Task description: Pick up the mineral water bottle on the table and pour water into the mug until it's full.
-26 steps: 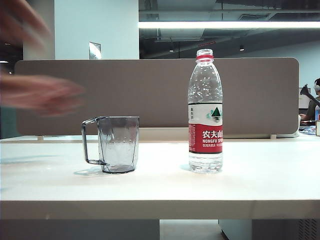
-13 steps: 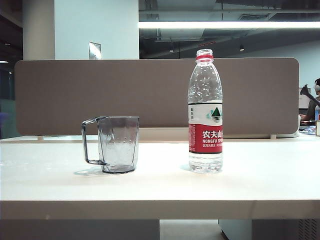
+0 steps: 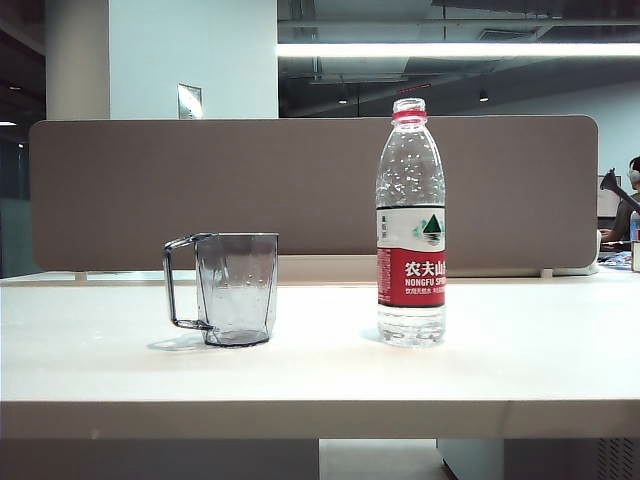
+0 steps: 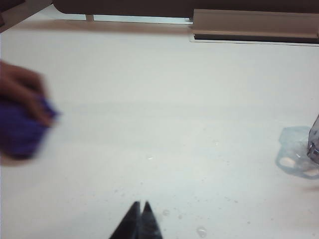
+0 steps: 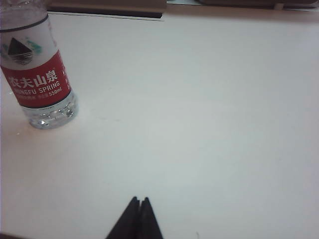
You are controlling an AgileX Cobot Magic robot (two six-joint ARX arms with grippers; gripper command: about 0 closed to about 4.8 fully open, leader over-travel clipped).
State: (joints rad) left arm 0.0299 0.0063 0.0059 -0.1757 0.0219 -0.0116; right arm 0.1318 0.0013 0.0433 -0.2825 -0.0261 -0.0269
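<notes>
The mineral water bottle (image 3: 411, 225) stands upright and uncapped on the table (image 3: 320, 375), well in front of the grey-brown partition panel (image 3: 310, 190). The mug (image 3: 232, 288) stands upright to the bottle's left, apart from it, its handle turned away from the bottle. Neither arm shows in the exterior view. In the left wrist view the left gripper (image 4: 139, 211) hangs over bare table with its dark fingertips pressed together, holding nothing; only the mug's edge (image 4: 314, 144) shows off to one side, and a blurred hand (image 4: 22, 92) with a purple cloth (image 4: 20, 132) lies on the table. The right gripper (image 5: 139, 206) is likewise closed and empty, the bottle (image 5: 37, 74) well clear of it
</notes>
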